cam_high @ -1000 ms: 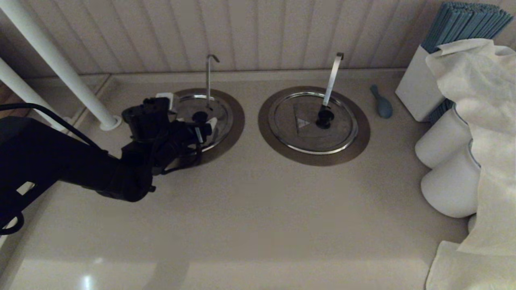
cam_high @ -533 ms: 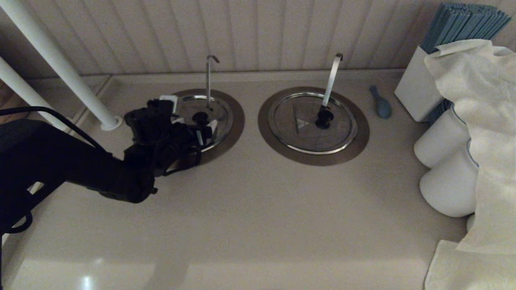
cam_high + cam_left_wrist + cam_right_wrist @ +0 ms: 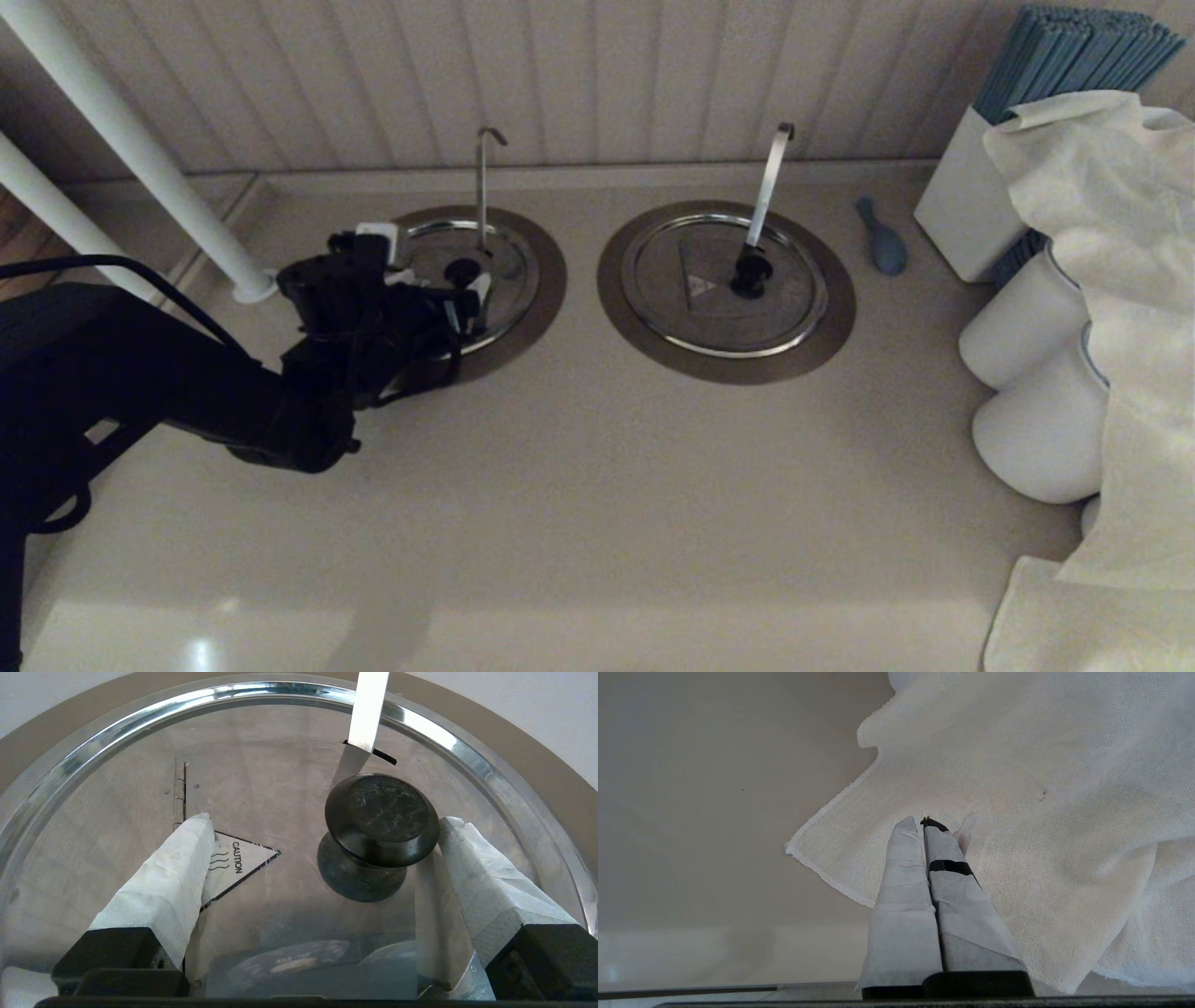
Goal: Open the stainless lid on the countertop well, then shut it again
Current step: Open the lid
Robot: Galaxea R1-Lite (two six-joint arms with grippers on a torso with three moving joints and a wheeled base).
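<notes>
The stainless lid (image 3: 504,266) lies flat and shut on the left countertop well, inside its brushed collar ring (image 3: 551,271). Its thin hooked rod (image 3: 482,187) stands up behind the black knob (image 3: 462,271). My left gripper (image 3: 439,282) hangs low over the lid, open. In the left wrist view the knob (image 3: 380,816) sits between the taped fingers (image 3: 182,872), close to one of them and far from the other, with the caution triangle (image 3: 238,861) and flap hinge (image 3: 179,793) beside it. My right gripper (image 3: 923,823) is shut, parked above a white cloth (image 3: 1041,788).
The twin lid (image 3: 672,299) with a broad strip handle (image 3: 767,187) lies to the right. Further right are a blue spoon-like object (image 3: 884,243), a white box (image 3: 971,205), white jars (image 3: 1022,322) and draped cloth (image 3: 1120,280). White poles (image 3: 140,159) stand at the left.
My left gripper has edged slightly back and to the left over the lid. The lid and knob have not moved.
</notes>
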